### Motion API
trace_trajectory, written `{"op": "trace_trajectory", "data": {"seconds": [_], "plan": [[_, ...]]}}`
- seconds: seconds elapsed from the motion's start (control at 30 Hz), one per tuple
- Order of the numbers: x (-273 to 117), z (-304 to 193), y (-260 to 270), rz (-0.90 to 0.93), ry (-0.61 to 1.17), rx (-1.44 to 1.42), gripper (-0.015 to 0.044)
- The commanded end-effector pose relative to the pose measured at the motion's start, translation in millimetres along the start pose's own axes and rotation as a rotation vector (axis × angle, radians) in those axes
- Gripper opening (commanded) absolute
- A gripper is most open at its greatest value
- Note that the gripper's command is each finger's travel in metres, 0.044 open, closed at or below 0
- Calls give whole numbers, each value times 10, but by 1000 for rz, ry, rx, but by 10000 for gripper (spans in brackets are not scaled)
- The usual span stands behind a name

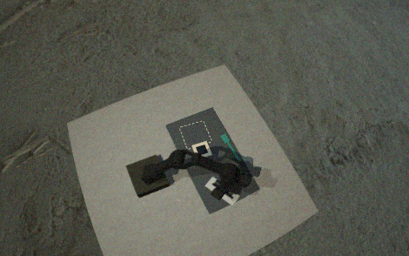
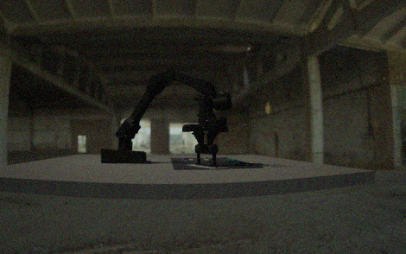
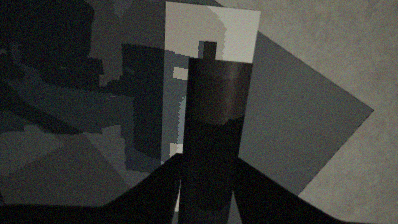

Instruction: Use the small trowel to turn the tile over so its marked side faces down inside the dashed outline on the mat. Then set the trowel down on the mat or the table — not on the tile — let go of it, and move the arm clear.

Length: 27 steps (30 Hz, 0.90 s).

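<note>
The tile [image 1: 206,152], pale with a dark square on its upper face, lies at the lower edge of the dashed outline [image 1: 204,122] on the mat [image 1: 205,114] [image 3: 300,110]. A teal tool [image 1: 224,138] [image 2: 232,161] with a small blade and thin shaft lies at the mat's right edge; its far end is hidden by arm and shadow. My gripper [image 1: 226,188] [image 2: 206,143] [image 3: 206,162] is shut on the dark handle [image 3: 215,95] of a trowel with a long pale plate [image 1: 231,198] [image 3: 240,42]. The plate is low at the mat's near end; whether it touches is unclear.
The arm's base [image 1: 151,187] [image 2: 122,156] stands on the table [image 1: 108,139] [image 2: 64,173], left of the mat. The arm arches over the mat's middle, close to the tile in the top view. Its shadows fall over the mat and the table on the right.
</note>
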<state>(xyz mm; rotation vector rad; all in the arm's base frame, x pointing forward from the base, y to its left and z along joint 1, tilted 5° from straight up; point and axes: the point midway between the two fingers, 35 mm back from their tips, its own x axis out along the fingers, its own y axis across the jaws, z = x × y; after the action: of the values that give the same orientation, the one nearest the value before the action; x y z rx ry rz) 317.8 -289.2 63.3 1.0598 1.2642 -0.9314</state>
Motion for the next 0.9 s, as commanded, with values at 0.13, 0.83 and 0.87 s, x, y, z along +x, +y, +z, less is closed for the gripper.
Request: {"op": "trace_trajectory", "data": {"seconds": [0.13, 0.83, 0.87], "plan": [[12, -3, -2, -1, 3, 43, 183], [12, -3, -2, -1, 3, 43, 270], [12, -3, -2, -1, 3, 43, 270]]}}
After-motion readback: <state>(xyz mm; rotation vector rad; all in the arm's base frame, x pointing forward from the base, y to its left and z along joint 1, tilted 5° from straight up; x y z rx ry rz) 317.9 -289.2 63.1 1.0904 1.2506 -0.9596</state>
